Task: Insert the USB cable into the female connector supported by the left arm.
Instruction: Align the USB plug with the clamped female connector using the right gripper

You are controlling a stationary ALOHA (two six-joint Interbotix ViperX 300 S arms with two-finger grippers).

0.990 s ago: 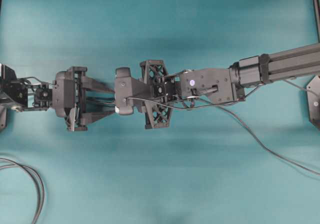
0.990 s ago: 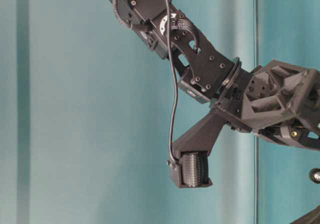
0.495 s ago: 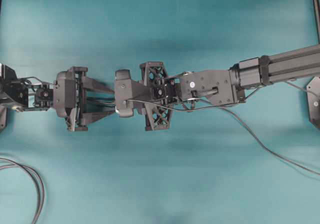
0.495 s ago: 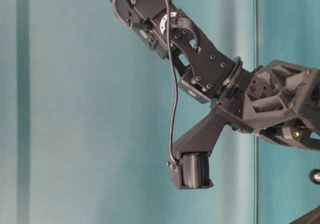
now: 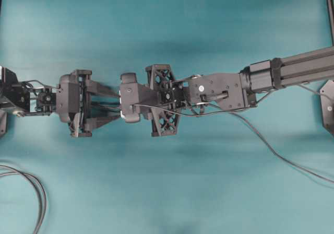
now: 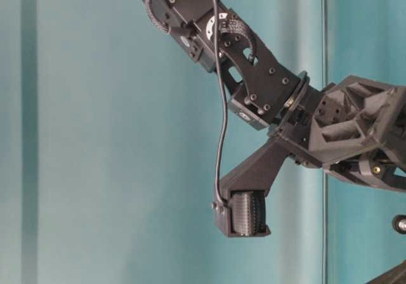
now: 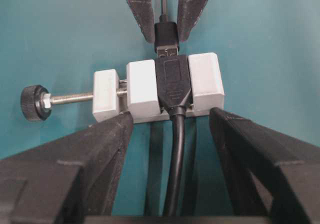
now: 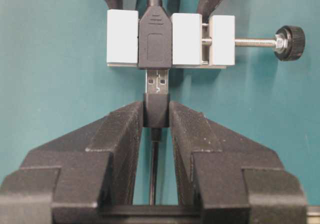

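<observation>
Right wrist view: right gripper [image 8: 156, 115] is clamped on the USB cable [image 8: 156, 109] plug body at frame centre, metal tip just below the female connector [image 8: 170, 38], lined up w/ its black socket; whether it has started in I can't tell. Left wrist view: left gripper [image 7: 170, 126] jaws flank the clamp block at lower centre, propping it. Step in hand: final insertion. Next move, imo: straight push fwd, keeping the plug square, left arm [image 5: 73, 102] steady.
</observation>
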